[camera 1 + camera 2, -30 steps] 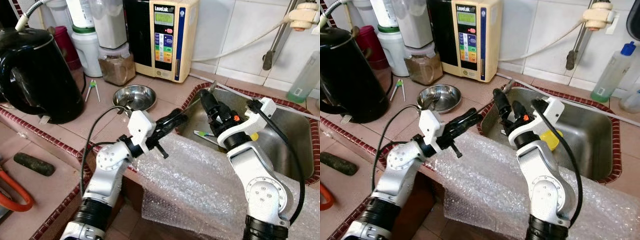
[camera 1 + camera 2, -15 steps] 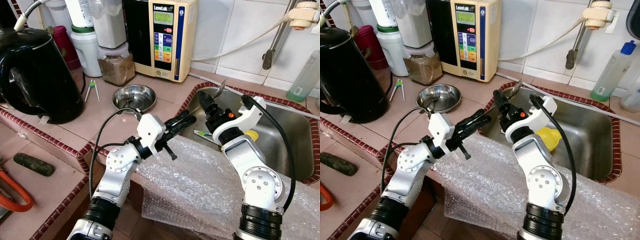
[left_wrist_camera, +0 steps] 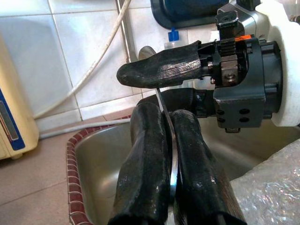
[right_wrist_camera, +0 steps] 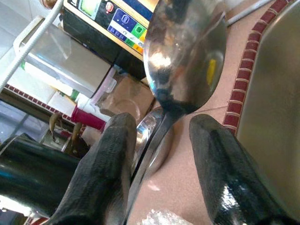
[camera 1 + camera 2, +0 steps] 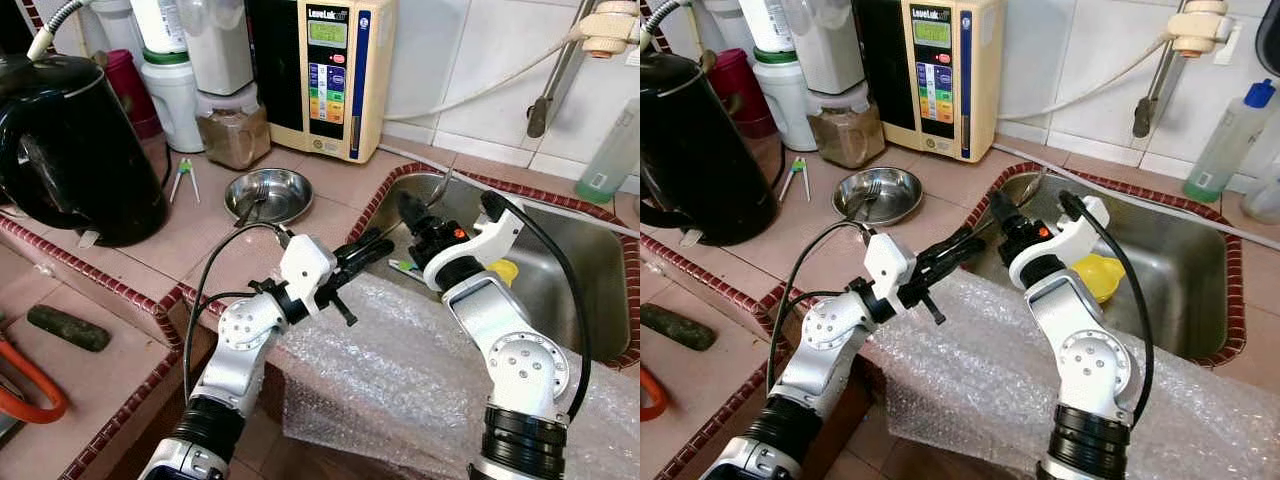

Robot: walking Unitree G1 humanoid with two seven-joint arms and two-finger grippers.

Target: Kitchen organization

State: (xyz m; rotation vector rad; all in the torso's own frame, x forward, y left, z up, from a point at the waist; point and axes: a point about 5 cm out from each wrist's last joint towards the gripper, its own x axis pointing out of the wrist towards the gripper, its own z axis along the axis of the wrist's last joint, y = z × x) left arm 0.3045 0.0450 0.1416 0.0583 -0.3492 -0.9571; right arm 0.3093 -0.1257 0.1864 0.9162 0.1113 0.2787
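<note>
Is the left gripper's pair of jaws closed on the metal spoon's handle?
Yes: in the left wrist view the left gripper pinches the thin handle of the shiny metal spoon.

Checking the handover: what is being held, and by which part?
A metal spoon, pinched at its handle by the left gripper; its handle runs between the right gripper's open fingers.

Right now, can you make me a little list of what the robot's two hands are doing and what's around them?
left gripper: fingers shut on the handle of the spoon, by the edge of the sink
right gripper: fingers open, one on each side of the spoon
on the counter: steel bowl, black kettle
over the counter's front edge: bubble wrap
</note>
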